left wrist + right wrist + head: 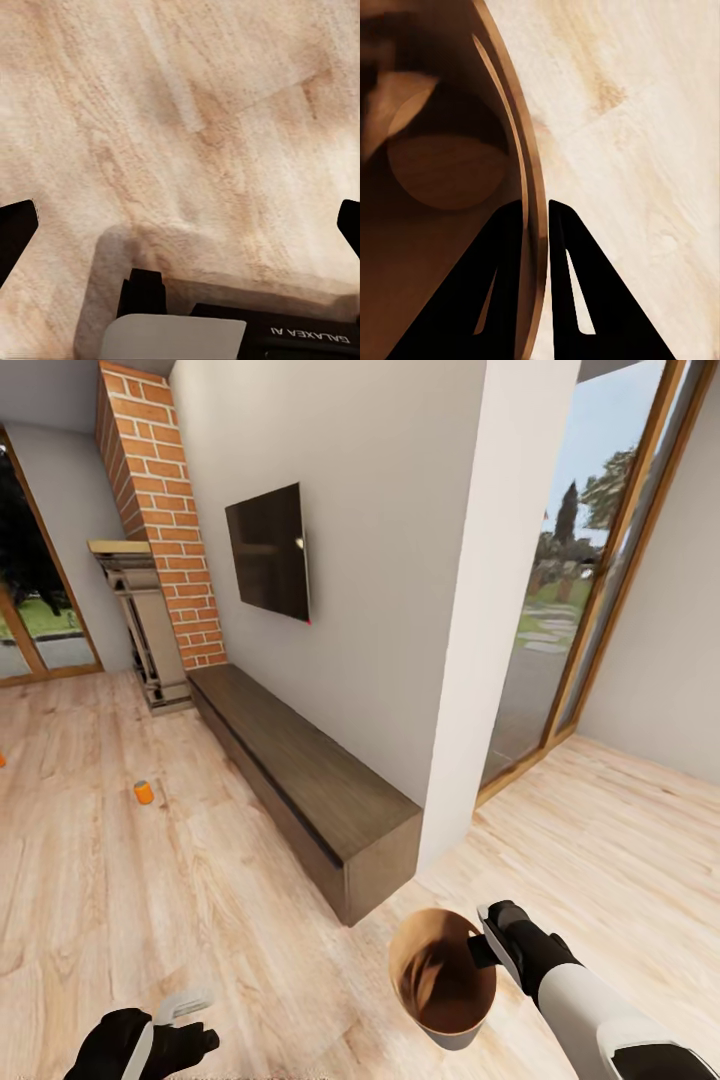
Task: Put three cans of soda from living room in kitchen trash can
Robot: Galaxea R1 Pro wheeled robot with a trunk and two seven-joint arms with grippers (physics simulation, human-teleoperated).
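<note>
A: One orange can of soda (144,792) is sitting upright on the wood floor (150,920), well apart from the low cabinet (310,785) under the TV (268,550).

B: And the tash can (443,978)?

A: The right claw (536,225) is pinching its rim, one finger inside, one outside. The left claw (185,1028) is hanging with its fingers spread wide, gripping nothing.

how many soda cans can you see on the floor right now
2: one orange can on the wood floor before the fireplace, and an orange sliver at the picture's left edge. Others may be out of frame.
</note>
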